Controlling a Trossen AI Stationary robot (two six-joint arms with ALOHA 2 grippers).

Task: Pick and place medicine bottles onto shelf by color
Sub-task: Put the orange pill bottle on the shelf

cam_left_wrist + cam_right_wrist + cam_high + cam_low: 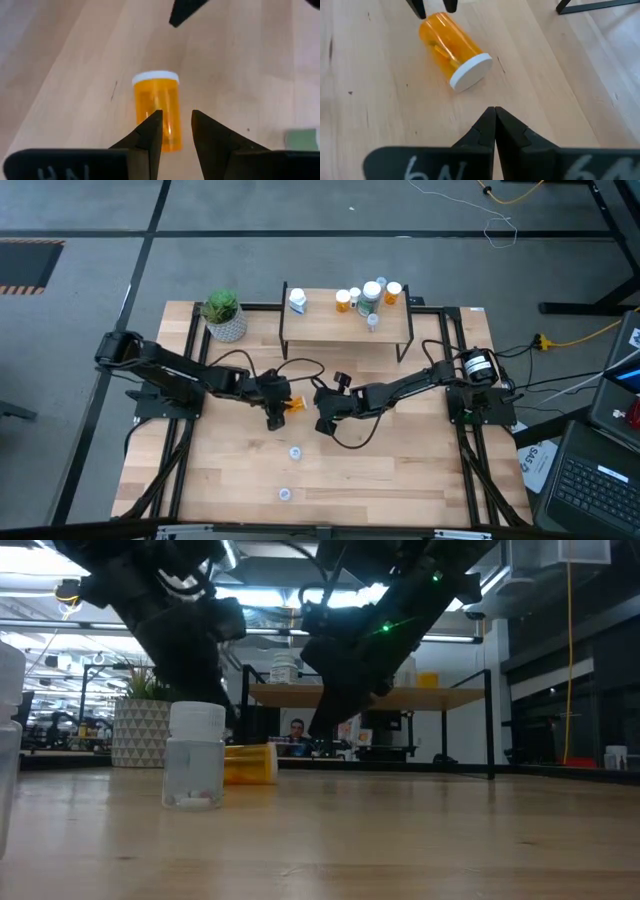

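Orange bottle [295, 404], white cap: lies on its side on the table [400, 470], mid-table, between the two grippers; no label text readable on it

Left gripper [176, 131]: low over the orange bottle's base end, jaws partly open with a narrow gap, fingers just above the bottle and not gripping it; letters on the gripper body cut off, not readable in full

Right gripper [494, 120]: just beside the bottle's cap end, jaws fully closed, fingertips together, holding nothing; markings on its body resembling "6N", partly cut off

Shelf [345, 328]: at the table's far edge; carries a white bottle [297, 301] toward its left, and a cluster of orange bottles [344, 301] and others toward its right; labels too small to read

Two small clear bottles [296, 452] stand on the near part of the table, well apart from the grippers

Potted plant [224, 315]: beside the shelf's left end
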